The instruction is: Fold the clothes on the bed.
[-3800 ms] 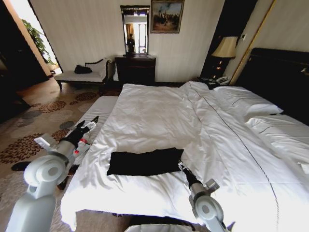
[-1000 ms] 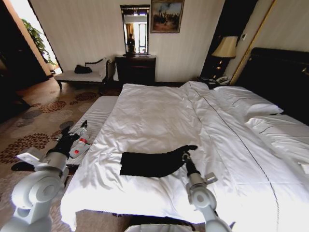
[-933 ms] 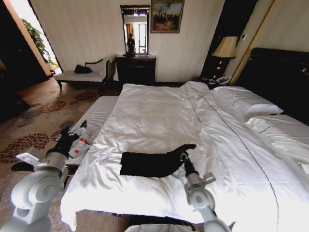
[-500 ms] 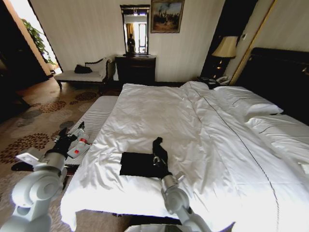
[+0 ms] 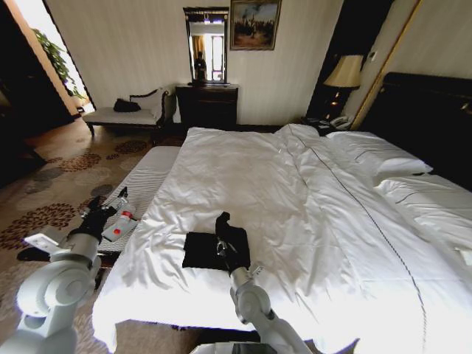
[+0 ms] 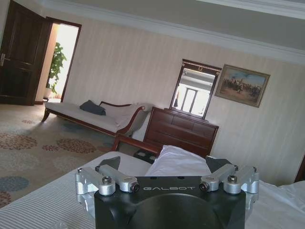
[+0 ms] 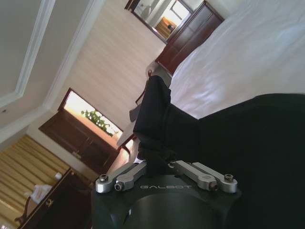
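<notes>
Clothes [image 5: 203,251]: one black T-shirt, folded into a compact dark block near the foot-side edge of the bed [image 5: 295,184], on the white duvet [image 5: 243,177], well short of the pillows [image 5: 376,156] by the dark headboard [image 5: 428,118]. One end of the fabric lifted off the duvet into a small upright peak above the folded layers, pinched by the right hand [image 5: 221,237], which reaches in from the near edge of the bed and sits over the right-hand part of the shirt. In the right wrist view, same black cloth [image 7: 200,129] bunched between the fingers [image 7: 126,175], drawn to a standing ridge above the clamped right hand [image 7: 162,164], rest of the garment spread flat beside it on white bedding. Left hand [image 5: 110,203] off the bed, held over the patterned carpet [image 5: 51,177] beside the striped mattress edge [image 5: 144,181], well apart from the shirt. In the left wrist view, left hand [image 6: 164,174] with fingers [image 6: 112,177] set wide apart, nothing between them, facing the far wall. Beyond it: pale upholstered bench [image 6: 90,117], dark dresser [image 6: 181,133], mirror [image 6: 193,90] above the dresser, framed painting [image 6: 240,86] beside the mirror.
</notes>
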You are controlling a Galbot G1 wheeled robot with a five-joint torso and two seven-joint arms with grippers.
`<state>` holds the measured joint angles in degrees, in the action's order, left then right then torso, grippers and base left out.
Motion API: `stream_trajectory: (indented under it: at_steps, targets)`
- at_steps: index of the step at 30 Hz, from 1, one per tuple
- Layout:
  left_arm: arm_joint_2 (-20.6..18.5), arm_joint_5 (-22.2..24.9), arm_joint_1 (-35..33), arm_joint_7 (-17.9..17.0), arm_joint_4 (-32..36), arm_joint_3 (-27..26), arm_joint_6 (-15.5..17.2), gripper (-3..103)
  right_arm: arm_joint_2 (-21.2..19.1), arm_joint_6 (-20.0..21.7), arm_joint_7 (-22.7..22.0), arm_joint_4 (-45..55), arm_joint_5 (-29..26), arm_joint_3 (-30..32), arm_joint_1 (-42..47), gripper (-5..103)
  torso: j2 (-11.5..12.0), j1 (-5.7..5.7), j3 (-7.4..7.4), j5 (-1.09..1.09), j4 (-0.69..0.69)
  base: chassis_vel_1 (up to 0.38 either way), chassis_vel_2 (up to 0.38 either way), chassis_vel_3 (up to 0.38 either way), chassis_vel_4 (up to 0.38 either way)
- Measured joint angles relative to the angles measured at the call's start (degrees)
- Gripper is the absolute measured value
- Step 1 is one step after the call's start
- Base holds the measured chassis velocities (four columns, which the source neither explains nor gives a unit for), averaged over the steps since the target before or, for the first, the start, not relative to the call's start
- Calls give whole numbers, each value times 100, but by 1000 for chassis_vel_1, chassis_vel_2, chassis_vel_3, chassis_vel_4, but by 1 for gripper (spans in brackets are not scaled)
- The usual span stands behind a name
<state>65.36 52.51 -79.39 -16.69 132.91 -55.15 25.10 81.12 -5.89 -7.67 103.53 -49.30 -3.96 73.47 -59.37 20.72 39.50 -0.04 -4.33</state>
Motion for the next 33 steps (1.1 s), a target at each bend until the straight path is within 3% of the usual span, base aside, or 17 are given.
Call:
stream_trajectory:
  at_steps: [6,22,24,25,27,28,30,33]
  targets:
    - [44,-69,90,-9,-104,109,-12,100,-10,-72,35,-143,131,-96,-2,4,0,0,0,-16,3,0,0,0,0]
    - [34,-107,372,-9,-328,272,-30,100,73,-101,-7,-485,298,-158,-184,1,0,0,0,-17,2,0,0,0,0]
    - [28,-102,386,-8,-330,275,-30,100,21,-68,-20,-476,391,-158,-188,9,0,0,1,6,5,0,0,0,0]
    - [28,-102,386,-8,-330,275,-30,100,21,-68,-20,-476,391,-158,-188,9,0,0,1,6,5,0,0,0,0]
    - [21,-98,393,-8,-335,275,-31,100,-77,-31,1,-360,618,-164,-176,20,0,0,0,26,0,0,0,0,0]
    - [15,-97,404,-9,-351,275,-31,100,-151,-11,1,-279,719,-246,-168,25,0,0,1,27,-5,0,0,0,0]
    - [11,-97,417,-8,-365,279,-31,100,-213,-6,2,-189,810,-384,-176,25,0,1,1,22,-3,0,0,0,0]
    - [3,-96,475,-7,-415,310,-24,100,-439,-104,197,-44,1054,-517,-203,41,0,0,1,27,-6,0,0,0,0]
